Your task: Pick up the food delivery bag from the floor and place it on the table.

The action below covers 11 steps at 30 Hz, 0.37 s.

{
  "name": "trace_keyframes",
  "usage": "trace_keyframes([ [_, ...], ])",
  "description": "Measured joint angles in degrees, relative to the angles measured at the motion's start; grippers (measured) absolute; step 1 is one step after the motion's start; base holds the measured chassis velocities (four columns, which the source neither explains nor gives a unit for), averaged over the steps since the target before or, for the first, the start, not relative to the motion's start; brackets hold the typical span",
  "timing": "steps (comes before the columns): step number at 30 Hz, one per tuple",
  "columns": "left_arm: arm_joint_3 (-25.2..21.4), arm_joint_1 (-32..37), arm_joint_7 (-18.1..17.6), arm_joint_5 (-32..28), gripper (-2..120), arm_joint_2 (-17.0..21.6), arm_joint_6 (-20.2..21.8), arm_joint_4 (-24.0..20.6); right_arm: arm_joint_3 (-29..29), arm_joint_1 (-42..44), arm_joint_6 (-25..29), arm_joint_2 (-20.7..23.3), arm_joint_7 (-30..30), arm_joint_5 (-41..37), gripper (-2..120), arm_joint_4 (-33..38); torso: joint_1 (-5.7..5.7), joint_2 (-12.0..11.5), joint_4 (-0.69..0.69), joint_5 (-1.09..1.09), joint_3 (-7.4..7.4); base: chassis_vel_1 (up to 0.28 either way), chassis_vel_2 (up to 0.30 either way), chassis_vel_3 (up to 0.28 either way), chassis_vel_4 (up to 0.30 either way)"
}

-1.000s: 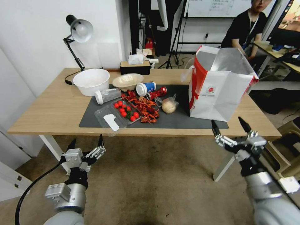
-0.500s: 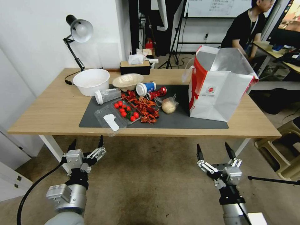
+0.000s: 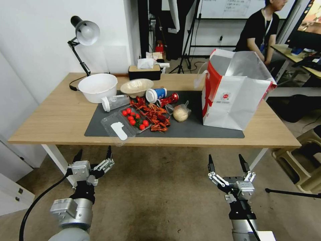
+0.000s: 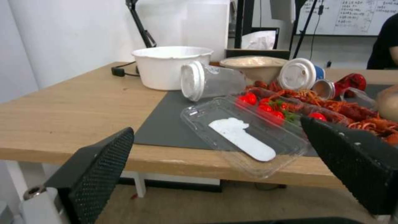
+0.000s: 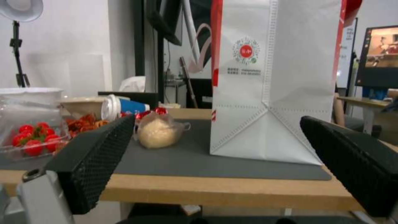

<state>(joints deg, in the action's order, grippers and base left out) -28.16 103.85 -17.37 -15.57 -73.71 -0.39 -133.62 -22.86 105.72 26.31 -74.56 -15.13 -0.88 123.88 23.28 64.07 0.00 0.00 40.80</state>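
Head view shows the right gripper (image 3: 229, 160), fingers apart and empty, now lowered below the desk (image 3: 60, 115) edge like the spread-fingered left gripper (image 3: 93, 153), leaving the food delivery bag (image 3: 234, 92) upright on the mat beyond its fingers, apparently delivered.

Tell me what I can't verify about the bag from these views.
- Contents of the food delivery bag: head view sees only its foil lining; front wall hides the bottom.
- Bag's top: cut off by the right wrist view's edge.
- Small print under its logo: too small.
- Its far side: hidden by the bag itself.
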Motion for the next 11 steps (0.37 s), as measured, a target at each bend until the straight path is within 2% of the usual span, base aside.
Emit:
trace_keyframes([
  [11,0.3,0.2,0.2,0.4,100,-0.3,-0.1,0.3,-0.4,-0.6,0.5,-0.8,0.0,0.5,100,-0.1,0.0,0.0,0.0,0.0,0.0,0.0,0.0,0.0,0.0],
])
